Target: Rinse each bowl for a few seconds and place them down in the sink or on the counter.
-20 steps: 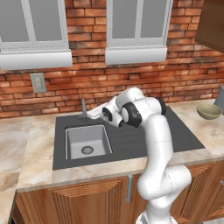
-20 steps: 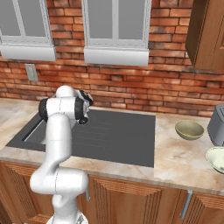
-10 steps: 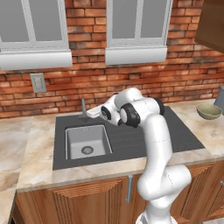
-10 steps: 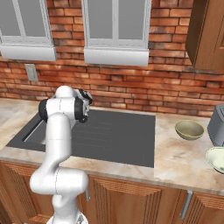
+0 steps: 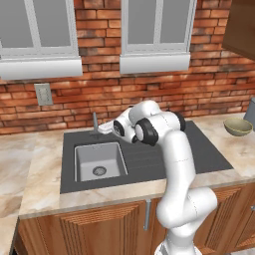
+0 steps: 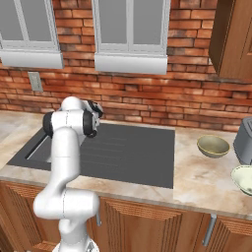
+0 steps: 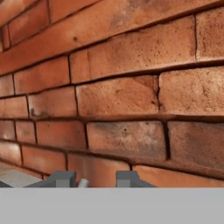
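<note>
- Gripper [image 7: 95,179] sat low in the hand view, fingertips [image 7: 62,178] partly closed with a moderate gap between them. A thin pale-grey rod, probably part of the faucet [image 5: 94,122], stood in that gap just beside one tip. Could not tell whether the tips actually pressed on it.
- In the left base view the hand [image 5: 113,128] was at the back edge of the sink [image 5: 139,164], right beside the faucet, pointing toward the brick wall [image 7: 122,87]. Close-up bricks and mortar lines lay straight ahead of the fingers in the hand view.
- Light-grey basin [image 5: 98,162] with its round drain lay just below and in front of the hand. The ribbed drainboard stretched away to the arm's right.
- Neither bowl was near the gripper. Olive-tan bowl [image 6: 213,146] stood upright on the counter [image 6: 197,172], past the right end of the sink unit and well apart from the hand. It also showed at the far right of the left base view [image 5: 237,127].
- Paler bowl [image 6: 243,179] sat further right and nearer the counter's front edge, cut by the picture border.
- A grey appliance [image 6: 244,140] stood just behind the paler bowl and beside the olive-tan bowl.
</note>
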Tool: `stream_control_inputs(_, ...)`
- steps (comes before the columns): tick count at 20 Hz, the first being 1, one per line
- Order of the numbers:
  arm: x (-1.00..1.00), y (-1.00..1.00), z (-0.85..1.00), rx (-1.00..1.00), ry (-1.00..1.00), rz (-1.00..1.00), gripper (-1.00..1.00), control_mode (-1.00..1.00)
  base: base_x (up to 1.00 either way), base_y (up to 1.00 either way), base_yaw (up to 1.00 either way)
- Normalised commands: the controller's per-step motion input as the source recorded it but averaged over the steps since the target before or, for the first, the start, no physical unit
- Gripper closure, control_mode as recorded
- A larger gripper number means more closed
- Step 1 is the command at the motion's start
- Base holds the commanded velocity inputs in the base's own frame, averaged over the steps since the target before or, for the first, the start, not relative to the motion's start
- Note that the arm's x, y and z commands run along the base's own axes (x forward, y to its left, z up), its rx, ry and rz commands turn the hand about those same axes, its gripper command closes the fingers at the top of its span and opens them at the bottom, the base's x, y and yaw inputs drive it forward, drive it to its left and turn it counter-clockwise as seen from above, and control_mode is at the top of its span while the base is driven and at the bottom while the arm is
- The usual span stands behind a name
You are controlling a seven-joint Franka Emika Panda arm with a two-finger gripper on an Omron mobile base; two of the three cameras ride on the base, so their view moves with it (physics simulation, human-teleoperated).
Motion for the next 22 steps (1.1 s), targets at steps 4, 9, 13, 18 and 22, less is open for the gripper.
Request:
stream_control_inputs(4, 0.00, -0.42, -0.13, 0.01, 0.01, -0.05, 1.00, -1.00, 0.00, 0.00, 0.00)
stream_control_inputs(9, 0.02, -0.63, -0.17, 0.05, 0.09, -0.03, 1.00, -1.00, 0.00, 0.00, 0.00)
stream_control_inputs(13, 0.08, -0.81, -0.19, 0.08, 0.09, 0.00, 1.00, -1.00, 0.00, 0.00, 0.00)
stream_control_inputs(18, 0.06, -0.86, -0.22, 0.09, 0.08, 0.00, 1.00, -1.00, 0.00, 0.00, 0.00)
stream_control_inputs(22, 0.01, -0.77, -0.27, 0.07, 0.07, 0.01, 1.00, -1.00, 0.00, 0.00, 0.00)
